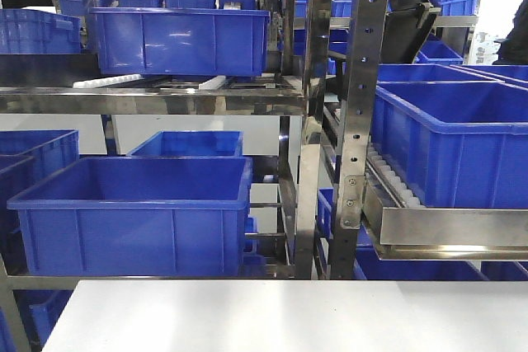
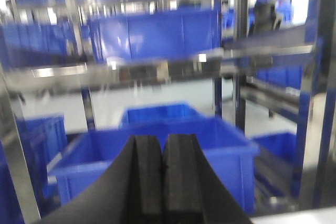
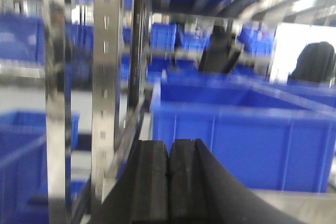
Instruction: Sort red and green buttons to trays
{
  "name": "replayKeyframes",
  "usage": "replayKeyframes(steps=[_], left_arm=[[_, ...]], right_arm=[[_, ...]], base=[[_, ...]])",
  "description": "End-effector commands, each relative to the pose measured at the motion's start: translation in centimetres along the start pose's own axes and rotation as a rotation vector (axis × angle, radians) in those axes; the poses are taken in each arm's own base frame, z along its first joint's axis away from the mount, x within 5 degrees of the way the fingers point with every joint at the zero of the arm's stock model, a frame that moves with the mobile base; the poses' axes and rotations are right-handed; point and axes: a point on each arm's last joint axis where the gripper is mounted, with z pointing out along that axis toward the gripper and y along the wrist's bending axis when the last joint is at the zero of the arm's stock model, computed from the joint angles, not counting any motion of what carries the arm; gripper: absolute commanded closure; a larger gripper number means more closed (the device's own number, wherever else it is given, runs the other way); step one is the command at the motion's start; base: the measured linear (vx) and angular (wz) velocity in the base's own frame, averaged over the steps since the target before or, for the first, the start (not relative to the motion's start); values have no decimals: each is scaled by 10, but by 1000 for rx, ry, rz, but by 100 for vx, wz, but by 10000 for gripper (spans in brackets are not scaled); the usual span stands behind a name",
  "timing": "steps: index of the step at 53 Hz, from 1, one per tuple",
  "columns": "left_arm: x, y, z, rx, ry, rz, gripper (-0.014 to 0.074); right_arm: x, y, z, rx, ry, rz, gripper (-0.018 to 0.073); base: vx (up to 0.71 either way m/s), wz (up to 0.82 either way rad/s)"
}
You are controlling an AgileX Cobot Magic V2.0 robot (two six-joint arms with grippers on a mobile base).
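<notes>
The red and green buttons and the trays are out of view in all three views. My left gripper (image 2: pixel 163 148) is shut, its black pads pressed together with nothing between them, raised and facing the shelving. My right gripper (image 3: pixel 169 150) is also shut and empty, pointing at a steel upright and blue crates. Neither gripper shows in the front view. Both wrist views are blurred.
A white table (image 1: pixel 280 315) fills the bottom of the front view. Behind it stands a steel rack (image 1: pixel 318 113) holding several deep blue crates: one at lower left (image 1: pixel 136 216), one upper middle (image 1: pixel 177 39), one at right (image 1: pixel 454 133). A perforated steel post (image 3: pixel 107 77) stands close to the right gripper.
</notes>
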Motion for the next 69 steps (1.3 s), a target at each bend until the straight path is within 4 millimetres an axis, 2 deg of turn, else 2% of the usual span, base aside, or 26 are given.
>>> replayKeyframes(steps=[1,6,14,20,21,22,25,30,36,42,45,48,51,55,58,65,69], left_arm=[[-14,2,11,-19,-98,-26,592],[-10,1,17,-19,-81,-26,561],[-11,2,18,-21,-92,-28,454],[-11,2,18,-22,-94,-28,327],[-11,2,18,-22,-94,-28,309],[-11,2,18,-22,-94,-28,259],[-11,2,18,-22,-94,-28,190],[-10,2,18,-21,-92,-28,118],[-10,2,18,-21,-88,-28,88],[-10,2,18,-21,-88,-28,92],[-10,2,18,-21,-88,-28,93],[-10,2,18,-21,-88,-28,93],[-10,1,18,-20,-84,-28,93],[-9,1,18,-19,-77,-28,93],[-8,1,18,-17,-66,-28,93],[-6,1,18,-13,-47,-28,93],[-6,1,18,-13,-47,-28,93]], right_arm=[[-16,-2,6,13,-105,-9,564],[-15,-2,8,12,-95,-11,533],[-15,-2,8,12,-95,-13,412],[-12,-2,8,10,-63,-9,238],[-11,-2,8,9,-55,-8,199],[-10,-2,8,9,-42,4,123],[-10,-2,8,10,-38,15,18],[-10,-2,8,11,-45,15,-101],[-12,-2,8,14,-69,19,-150],[-16,-3,7,25,-122,76,-134],[-12,-3,8,28,-135,75,-117],[-3,-3,8,33,-169,62,-90],[16,-1,6,28,-184,30,-63],[54,2,2,18,-175,24,-23],[91,5,-5,11,-116,50,0],[163,7,-19,28,66,82,31],[192,6,-25,53,170,98,35]], base=[[0,0],[0,0],[0,0],[0,0],[0,0],[0,0],[0,0],[0,0],[0,0],[0,0],[0,0],[0,0],[0,0],[0,0],[0,0],[0,0],[0,0]])
